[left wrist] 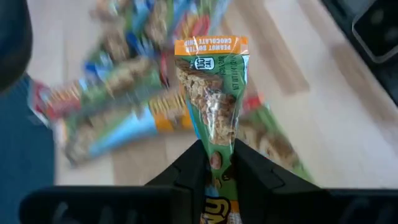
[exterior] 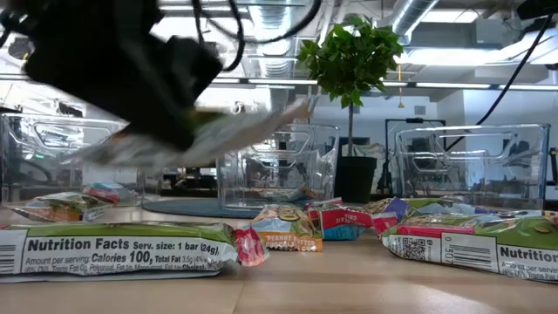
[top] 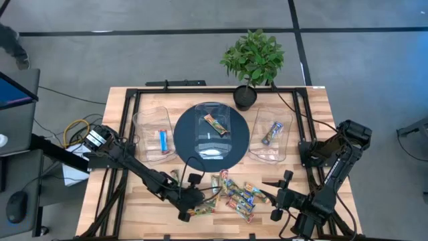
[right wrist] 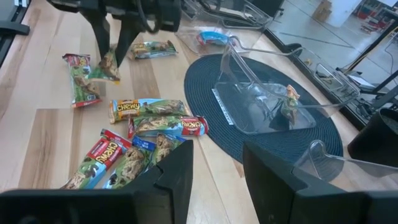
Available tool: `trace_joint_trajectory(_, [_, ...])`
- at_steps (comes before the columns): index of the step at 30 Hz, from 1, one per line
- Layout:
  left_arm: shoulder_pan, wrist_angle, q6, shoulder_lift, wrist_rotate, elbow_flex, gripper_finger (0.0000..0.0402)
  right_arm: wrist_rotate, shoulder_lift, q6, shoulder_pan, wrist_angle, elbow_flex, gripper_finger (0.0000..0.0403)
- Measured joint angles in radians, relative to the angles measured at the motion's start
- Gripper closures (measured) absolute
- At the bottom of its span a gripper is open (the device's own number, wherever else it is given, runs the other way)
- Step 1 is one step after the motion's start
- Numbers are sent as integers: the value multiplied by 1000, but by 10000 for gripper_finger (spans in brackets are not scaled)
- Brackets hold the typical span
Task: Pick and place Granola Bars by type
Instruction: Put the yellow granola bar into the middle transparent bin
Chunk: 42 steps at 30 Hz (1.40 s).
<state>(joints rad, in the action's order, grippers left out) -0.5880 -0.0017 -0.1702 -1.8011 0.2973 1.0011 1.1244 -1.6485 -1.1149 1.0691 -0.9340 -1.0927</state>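
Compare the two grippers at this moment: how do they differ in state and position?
The left gripper is shut on a green peanut butter chocolate chip granola bar, lifted off the table; the right gripper is open and holds nothing. The left sits at the pile's left edge, the right at its right. Both are near the table's front.

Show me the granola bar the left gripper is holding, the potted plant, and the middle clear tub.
held granola bar (left wrist: 211, 93), left wrist view, middle of its wrapper
potted plant (top: 253, 56), high view, on its leaves
middle clear tub (top: 200, 142), high view, bare floor of the tub
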Motion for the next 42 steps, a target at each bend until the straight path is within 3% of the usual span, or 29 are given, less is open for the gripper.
trace_joint_trajectory(4, [0,1,92,0,100,55,343,0,0,0,0,0,0,271])
trace_joint_trajectory(11, [53,2,239,1,456,123,345,0,0,0,0,0,0,271])
trace_joint_trajectory(15, [134,0,317,1,539,132,345,0,0,0,0,0,0,271])
trace_joint_trajectory(23, [320,-2,397,1,493,174,346,-1,0,0,0,0,0,271])
trace_joint_trajectory(32, [424,-44,512,1,468,239,346,-3,0,-2,0,1,0,271])
trace_joint_trajectory(42, [583,-288,400,1,346,239,346,-3,0,-2,0,11,0,272])
